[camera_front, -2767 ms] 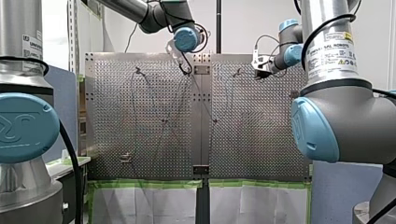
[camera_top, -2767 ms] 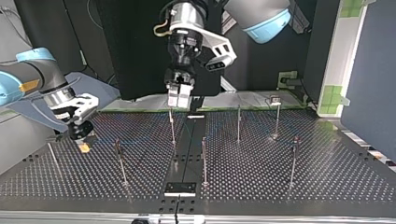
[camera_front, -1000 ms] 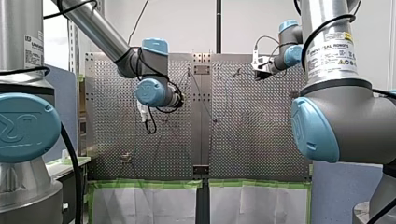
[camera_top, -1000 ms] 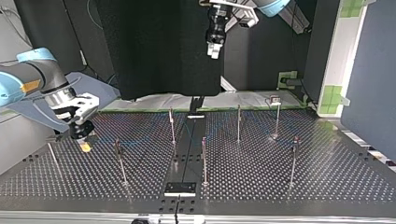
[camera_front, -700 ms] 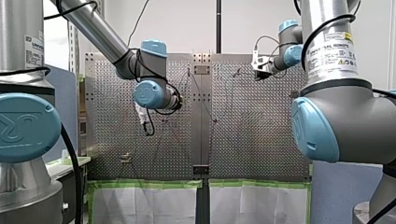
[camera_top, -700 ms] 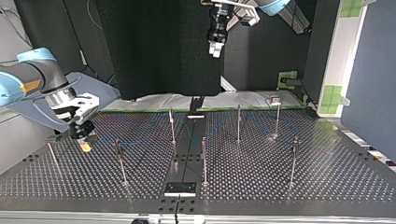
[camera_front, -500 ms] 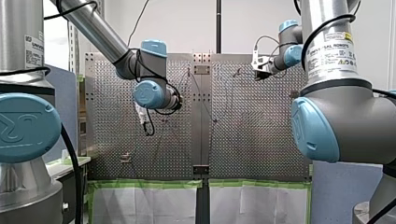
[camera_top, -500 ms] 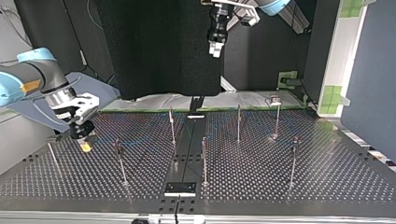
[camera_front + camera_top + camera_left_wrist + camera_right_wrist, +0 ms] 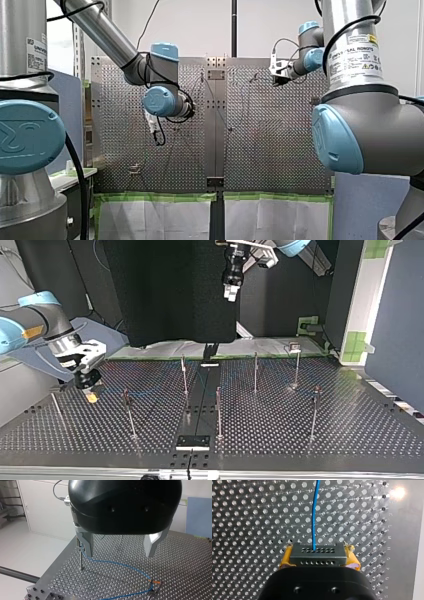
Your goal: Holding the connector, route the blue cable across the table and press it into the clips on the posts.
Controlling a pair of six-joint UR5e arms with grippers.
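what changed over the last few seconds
My left tool drew back from high above the posts towards the top view's upper edge, and is now open and empty. My right tool stays shut on the connector; the blue cable looks unmoved.

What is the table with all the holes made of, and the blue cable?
The table looks like metal, probably aluminium or steel: silvery, with bright glints around its holes. The blue cable looks plastic-coated: smooth, evenly coloured, and it bends in soft curves.
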